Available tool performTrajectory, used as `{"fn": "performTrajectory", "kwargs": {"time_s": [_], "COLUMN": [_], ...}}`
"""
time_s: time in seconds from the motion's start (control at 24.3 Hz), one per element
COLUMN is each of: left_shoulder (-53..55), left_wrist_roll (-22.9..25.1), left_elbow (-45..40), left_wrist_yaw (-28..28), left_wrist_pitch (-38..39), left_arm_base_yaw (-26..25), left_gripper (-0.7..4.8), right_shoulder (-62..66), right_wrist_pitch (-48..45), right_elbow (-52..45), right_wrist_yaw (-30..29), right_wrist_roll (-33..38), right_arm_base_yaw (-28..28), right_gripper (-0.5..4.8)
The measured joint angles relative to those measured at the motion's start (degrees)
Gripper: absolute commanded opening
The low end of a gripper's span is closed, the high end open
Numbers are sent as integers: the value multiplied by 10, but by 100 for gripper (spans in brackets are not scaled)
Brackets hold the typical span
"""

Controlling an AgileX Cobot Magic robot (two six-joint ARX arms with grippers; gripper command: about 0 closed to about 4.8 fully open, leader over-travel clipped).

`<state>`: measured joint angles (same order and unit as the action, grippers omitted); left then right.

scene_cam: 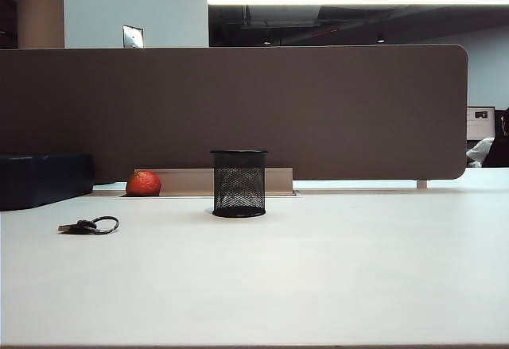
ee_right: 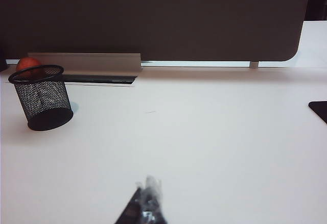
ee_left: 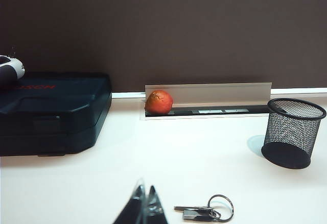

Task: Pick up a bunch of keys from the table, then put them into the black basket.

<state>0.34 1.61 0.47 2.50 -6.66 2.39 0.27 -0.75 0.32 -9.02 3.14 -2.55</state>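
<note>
Bunch of keys (scene_cam: 88,226) lies on table (scene_cam: 318,269), left of black basket (scene_cam: 238,184). Left gripper (ee_left: 143,206) and right gripper (ee_right: 147,203) near edge, fingers closed, empty.

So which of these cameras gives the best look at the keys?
The left wrist view: the bunch of keys lies close, just beside the shut left gripper, blades and ring distinct. The exterior view shows it small and dark on the table. The right wrist view misses it.

An office: a white desk (scene_cam: 318,269) backed by a brown partition panel (scene_cam: 238,110), with ceiling strip lighting (scene_cam: 358,0) beyond.
</note>
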Motion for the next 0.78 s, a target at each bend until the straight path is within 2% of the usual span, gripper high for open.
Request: {"fn": "performTrajectory", "kwargs": {"time_s": [0.29, 0.49, 0.53, 0.62, 0.78], "left_shoulder": [0, 0, 0, 0, 0], "left_wrist_roll": [-1, -50, -60, -64, -64], "left_elbow": [0, 1, 2, 12, 46], "left_wrist_yaw": [30, 75, 92, 112, 128], "left_wrist_pitch": [0, 1, 4, 29, 59], "left_arm_base_yaw": [0, 0, 0, 0, 0], "left_gripper": [-4, -1, 5, 60, 60], "right_shoulder": [0, 0, 0, 0, 0], "right_wrist_pitch": [0, 1, 3, 24, 70], "right_elbow": [0, 1, 4, 22, 56], "right_wrist_yaw": [0, 0, 0, 0, 0], "right_wrist_roll": [2, 32, 39, 41, 42], "right_arm_base_yaw": [0, 0, 0, 0, 0], "right_gripper": [-6, -6, -6, -6, -6]}}
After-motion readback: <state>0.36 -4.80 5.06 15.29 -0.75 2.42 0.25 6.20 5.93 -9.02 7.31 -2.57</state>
